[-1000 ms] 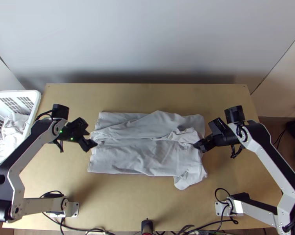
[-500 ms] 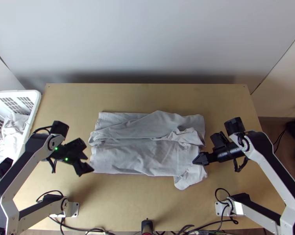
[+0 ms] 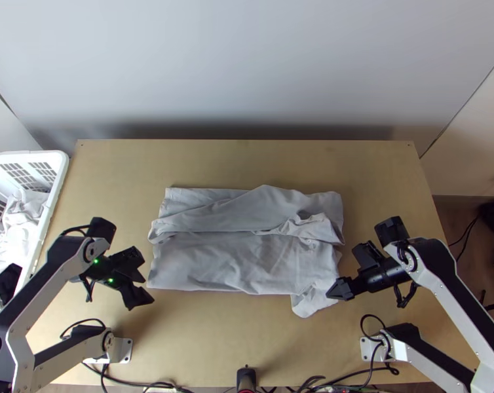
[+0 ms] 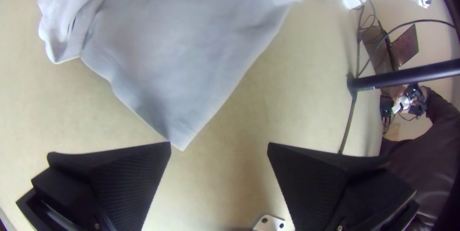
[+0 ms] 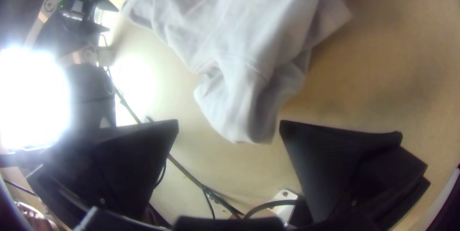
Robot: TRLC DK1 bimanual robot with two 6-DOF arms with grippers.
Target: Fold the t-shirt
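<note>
Broadside across the middle of the frame, a pale t-shirt lies partly folded on a wooden desk, its long axis running left to right and a rumpled upper layer bunched toward the far edge. At lower left of the top view, the left gripper, spread wide and empty, sits just off the shirt's lower-left corner, which lies up and to the right of it. Opposite, the right gripper, also wide open with nothing clamped, is beside what looks like a sleeve (the one flap that juts below the lower hem). Each arm is nearer its own end, so the coming move likely calls for both grippers to close inward on that near edge.
</note>
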